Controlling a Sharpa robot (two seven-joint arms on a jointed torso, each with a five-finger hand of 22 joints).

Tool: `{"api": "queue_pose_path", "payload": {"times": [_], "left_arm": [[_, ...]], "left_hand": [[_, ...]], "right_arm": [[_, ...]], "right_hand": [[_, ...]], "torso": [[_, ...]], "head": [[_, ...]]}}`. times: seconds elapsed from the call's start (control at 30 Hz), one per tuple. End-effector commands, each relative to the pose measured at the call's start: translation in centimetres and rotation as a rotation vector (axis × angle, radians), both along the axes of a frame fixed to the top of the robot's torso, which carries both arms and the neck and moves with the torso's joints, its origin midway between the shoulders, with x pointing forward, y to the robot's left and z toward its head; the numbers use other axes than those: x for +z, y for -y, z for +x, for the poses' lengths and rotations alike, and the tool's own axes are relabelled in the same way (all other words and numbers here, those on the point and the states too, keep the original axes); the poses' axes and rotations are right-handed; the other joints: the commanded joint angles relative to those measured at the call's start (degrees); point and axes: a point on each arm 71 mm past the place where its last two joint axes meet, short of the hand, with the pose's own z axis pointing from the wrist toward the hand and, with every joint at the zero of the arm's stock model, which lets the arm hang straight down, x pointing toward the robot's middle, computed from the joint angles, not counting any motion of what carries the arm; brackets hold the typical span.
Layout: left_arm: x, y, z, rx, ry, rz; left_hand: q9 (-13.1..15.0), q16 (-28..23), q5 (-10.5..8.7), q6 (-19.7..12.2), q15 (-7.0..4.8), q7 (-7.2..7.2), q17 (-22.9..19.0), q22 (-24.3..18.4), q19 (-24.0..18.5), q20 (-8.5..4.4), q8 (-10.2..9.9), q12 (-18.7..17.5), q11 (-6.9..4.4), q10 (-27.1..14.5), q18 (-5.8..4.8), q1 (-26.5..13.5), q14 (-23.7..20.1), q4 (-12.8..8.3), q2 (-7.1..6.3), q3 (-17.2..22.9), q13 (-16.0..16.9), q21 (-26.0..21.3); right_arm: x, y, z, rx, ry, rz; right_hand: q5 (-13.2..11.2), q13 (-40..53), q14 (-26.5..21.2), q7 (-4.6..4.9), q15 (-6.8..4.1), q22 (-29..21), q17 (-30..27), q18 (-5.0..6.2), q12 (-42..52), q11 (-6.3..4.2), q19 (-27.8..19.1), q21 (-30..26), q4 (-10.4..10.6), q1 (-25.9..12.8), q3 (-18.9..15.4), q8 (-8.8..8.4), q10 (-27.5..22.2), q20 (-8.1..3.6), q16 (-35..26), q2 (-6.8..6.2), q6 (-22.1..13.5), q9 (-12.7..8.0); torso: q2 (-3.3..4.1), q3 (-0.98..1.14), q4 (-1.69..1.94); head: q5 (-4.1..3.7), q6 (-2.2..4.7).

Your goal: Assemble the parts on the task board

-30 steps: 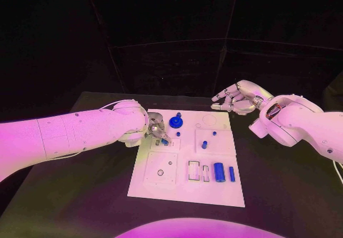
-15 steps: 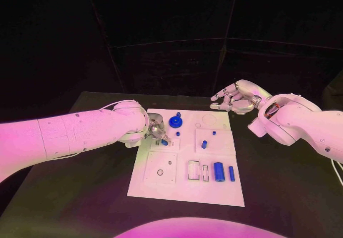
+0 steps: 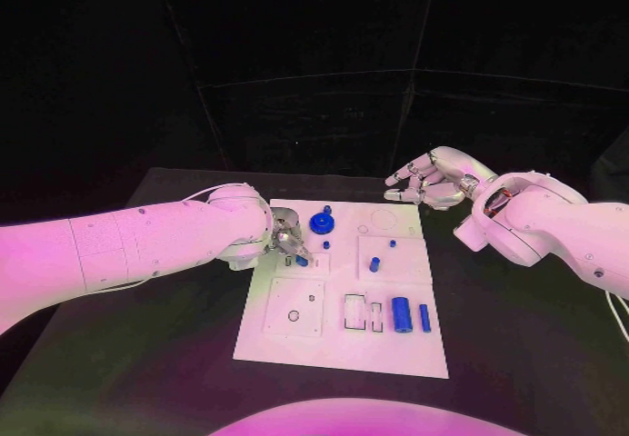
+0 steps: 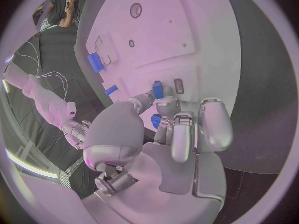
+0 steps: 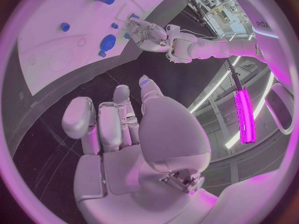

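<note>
The white task board (image 3: pixel 344 341) lies in the middle of the black table. My left hand (image 3: pixel 284 239) is over its far-left part and pinches a small blue part (image 3: pixel 300 260) at its fingertips. In the left wrist view this part (image 4: pixel 157 89) sits beside a small rectangular slot (image 4: pixel 179 85). A round blue piece (image 3: pixel 323 222), a blue peg (image 3: pixel 374 264), a blue cylinder (image 3: pixel 401 314) and a slim blue pin (image 3: pixel 424 316) rest on the board. My right hand (image 3: pixel 427 181) hovers beyond the board's far right corner, fingers apart, holding nothing.
The right wrist view shows my right hand (image 5: pixel 121 127) above the dark table, with the board (image 5: pixel 50 59), the round blue piece (image 5: pixel 107 42) and my left hand (image 5: pixel 151 34) further off. Black table (image 3: pixel 524 345) surrounds the board.
My right hand stays still beyond the board's far corner. My left hand stays in place with the small blue part.
</note>
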Motion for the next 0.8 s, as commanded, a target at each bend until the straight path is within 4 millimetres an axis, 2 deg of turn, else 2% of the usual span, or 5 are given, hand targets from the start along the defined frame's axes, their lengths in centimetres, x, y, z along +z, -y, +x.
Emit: {"api": "queue_pose_path", "payload": {"times": [0.03,0.2,0.37,0.57,0.8], "left_arm": [[-0.36,0.03,-0.26,-0.018,-0.025,0.023],[-0.38,0.04,-0.21,-0.018,-0.025,0.024],[-0.39,-0.01,-0.14,-0.016,-0.025,0.025],[-0.42,0.02,-0.01,-0.014,-0.025,0.026],[-0.44,0.20,0.13,-0.014,-0.023,0.027]], "left_hand": [[0.07,0.19,0.18,0.11,-0.09,-0.29,15.10,0.14,0.38,-0.17,0.31,0.26,-0.05,0.28,-0.80,-0.01,6.04,-8.55,-0.66,8.88,0.11,0.35],[0.17,0.19,0.18,0.53,-0.22,-0.53,15.10,0.32,0.42,-0.28,0.42,0.42,-0.22,0.40,-0.83,-1.01,6.04,-7.81,-1.16,8.44,0.20,0.43],[0.18,0.19,-0.07,1.61,-0.28,-0.66,15.10,0.42,0.43,-0.37,0.51,0.82,-0.32,0.53,-0.85,-5.10,6.04,-4.50,-2.11,4.95,0.47,0.43],[0.27,0.19,-0.08,2.15,-0.39,-0.77,15.10,0.59,0.47,-0.46,0.54,1.20,-0.41,0.51,-0.87,-6.72,6.04,-2.64,-2.22,1.97,0.77,0.46],[0.40,0.19,-0.11,2.34,-0.42,-0.81,15.10,0.63,0.48,-0.51,0.67,1.34,-0.43,0.47,-0.86,-7.13,6.04,-1.88,-2.03,0.56,0.88,0.44]], "right_arm": [[0.12,-0.17,-0.03,0.015,0.004,0.001],[0.11,-0.18,-0.02,0.015,0.004,0.001],[0.12,-0.17,-0.02,0.015,0.005,0.002],[0.16,-0.16,0.02,0.011,0.011,0.005],[0.20,-0.20,0.09,0.008,0.017,0.010]], "right_hand": [[0.19,0.00,1.36,-0.15,-0.17,-0.04,0.03,0.66,-0.21,-0.17,-0.33,-0.36,-0.15,0.20,-0.19,0.25,-0.20,0.02,-0.29,0.60,-0.16,0.01],[0.19,0.00,1.36,-0.15,-0.17,-0.04,0.03,0.66,-0.21,-0.17,-0.33,-0.36,-0.15,0.20,-0.19,0.25,-0.20,0.02,-0.29,0.60,-0.16,0.01],[0.22,-0.10,1.34,-0.15,-0.17,-0.14,-0.06,0.68,-0.31,-0.17,-0.38,-0.41,-0.15,0.21,-0.19,0.26,-0.25,0.01,-0.36,0.63,-0.16,0.01],[0.23,-0.33,1.31,-0.14,-0.17,-0.44,-0.23,0.74,-0.53,-0.16,-0.53,-0.53,-0.14,0.18,-0.22,0.24,-0.38,0.01,-0.50,0.62,-0.19,0.00],[0.31,-1.05,1.11,-0.02,-0.12,-1.50,-0.98,0.92,-1.26,-0.06,-1.04,-1.04,-0.03,0.04,-0.43,0.09,-0.94,0.03,-1.17,0.57,-0.55,-0.07]], "torso": [[0.03,0.01,-0.01],[0.00,0.01,-0.03],[0.02,0.03,-0.04],[0.03,0.03,-0.01],[0.02,0.01,-0.09]], "head": [[0.06,-0.02],[0.02,-0.09],[-0.01,-0.11],[0.04,-0.24],[0.02,-0.37]]}}
